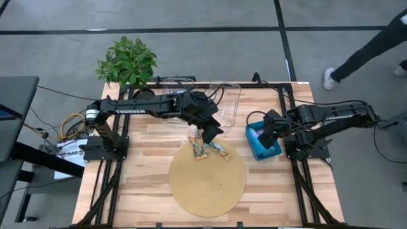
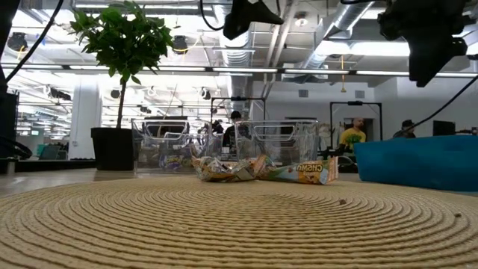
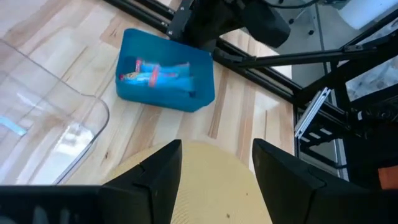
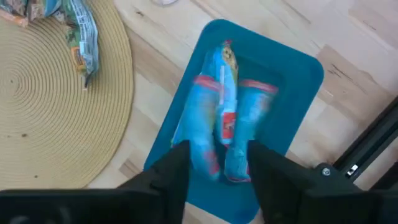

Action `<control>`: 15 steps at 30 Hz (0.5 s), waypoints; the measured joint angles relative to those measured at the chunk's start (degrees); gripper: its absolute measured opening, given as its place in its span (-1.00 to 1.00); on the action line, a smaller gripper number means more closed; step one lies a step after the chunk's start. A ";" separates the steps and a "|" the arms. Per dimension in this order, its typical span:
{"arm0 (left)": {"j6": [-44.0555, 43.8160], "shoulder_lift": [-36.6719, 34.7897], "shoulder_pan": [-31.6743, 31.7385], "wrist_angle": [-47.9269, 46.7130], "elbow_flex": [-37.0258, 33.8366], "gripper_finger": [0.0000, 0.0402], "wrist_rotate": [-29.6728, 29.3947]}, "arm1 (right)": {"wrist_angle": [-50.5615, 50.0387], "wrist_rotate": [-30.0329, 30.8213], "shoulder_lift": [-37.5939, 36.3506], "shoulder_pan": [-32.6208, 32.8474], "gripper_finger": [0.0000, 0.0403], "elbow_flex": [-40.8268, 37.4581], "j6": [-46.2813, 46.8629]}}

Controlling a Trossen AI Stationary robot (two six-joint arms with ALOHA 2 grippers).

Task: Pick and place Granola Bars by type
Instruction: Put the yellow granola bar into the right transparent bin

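Note:
Several silvery, multicoloured Granola Bars (image 1: 205, 150) lie heaped on the far edge of the round woven mat (image 1: 206, 184); the pile also shows in the low view (image 2: 246, 169). Several blue bars with red ends (image 4: 221, 118) lie in the teal tray (image 4: 298, 62) on the right. My left gripper (image 3: 217, 180) hovers open above the mat beside the pile, nothing between its fingers. My right gripper (image 4: 217, 168) points down over the tray, open, its fingers standing above the blue bars.
Two clear plastic bins (image 1: 191, 89) (image 1: 226, 102) stand at the table's far edge behind the mat. A potted plant (image 1: 127, 60) sits at the far left corner. A person's leg and shoe (image 1: 331, 77) show on the floor beyond the far right corner.

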 joint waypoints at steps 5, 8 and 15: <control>1.43 0.00 -0.04 -6.43 0.00 -0.06 -0.10 | 6.20 0.71 -0.05 0.17 0.02 -0.01 -6.32; 4.08 0.00 -0.26 -13.51 -0.51 -0.06 -0.34 | 14.25 1.52 -0.91 0.60 0.12 -0.01 -11.27; 3.51 0.33 -2.32 -25.04 -5.83 -0.07 -4.21 | 28.40 0.54 -3.22 0.92 0.16 0.01 -17.86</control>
